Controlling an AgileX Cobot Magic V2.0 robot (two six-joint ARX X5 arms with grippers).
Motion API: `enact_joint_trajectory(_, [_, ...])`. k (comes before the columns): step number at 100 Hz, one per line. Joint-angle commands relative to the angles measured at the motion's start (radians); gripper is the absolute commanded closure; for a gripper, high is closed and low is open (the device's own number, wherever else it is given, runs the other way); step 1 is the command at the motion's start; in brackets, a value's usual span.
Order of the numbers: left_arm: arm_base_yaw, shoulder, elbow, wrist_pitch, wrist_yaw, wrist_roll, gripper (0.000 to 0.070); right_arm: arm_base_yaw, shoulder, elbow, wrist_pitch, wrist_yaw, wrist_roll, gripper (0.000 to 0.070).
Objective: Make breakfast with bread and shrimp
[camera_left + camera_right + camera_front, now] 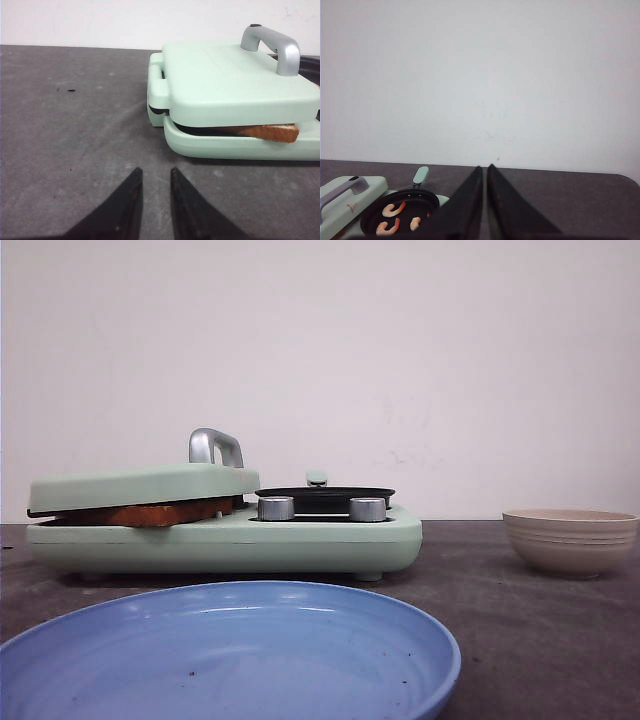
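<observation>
Toasted bread [160,512] lies inside the mint green sandwich maker [230,535], its brown crust showing under the lowered lid [145,484]; it also shows in the left wrist view [267,132]. Three orange-pink shrimp [392,209] lie in the small black pan [400,212] on the maker's right side. My left gripper [153,172] is slightly open and empty, low over the table beside the maker. My right gripper [484,166] is shut and empty, raised to the right of the pan.
A large blue plate [230,660] lies at the table's front. A beige ribbed bowl [570,540] stands at the right. The maker has a silver lid handle [215,447] and two silver knobs [276,507].
</observation>
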Motion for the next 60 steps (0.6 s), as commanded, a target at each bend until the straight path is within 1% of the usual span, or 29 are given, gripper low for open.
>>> enact_joint_trajectory(1, [0.003, -0.001, -0.018, -0.004, 0.0, -0.002, 0.0684, 0.004, 0.001, 0.006, 0.013, 0.001, 0.01, 0.0694])
enact_joint_trajectory(40, [0.003, -0.001, -0.018, -0.004, 0.0, -0.002, 0.0684, 0.005, 0.0, 0.005, 0.013, 0.001, 0.01, 0.0694])
enact_joint_trajectory(47, [0.003, -0.001, -0.018, -0.004, 0.0, -0.002, 0.0684, 0.005, -0.018, 0.005, -0.01, 0.0, 0.01, 0.0694])
enact_joint_trajectory(60, [0.003, -0.001, -0.018, -0.004, 0.0, -0.002, 0.0684, 0.002, -0.057, -0.069, 0.015, 0.015, 0.01, 0.0694])
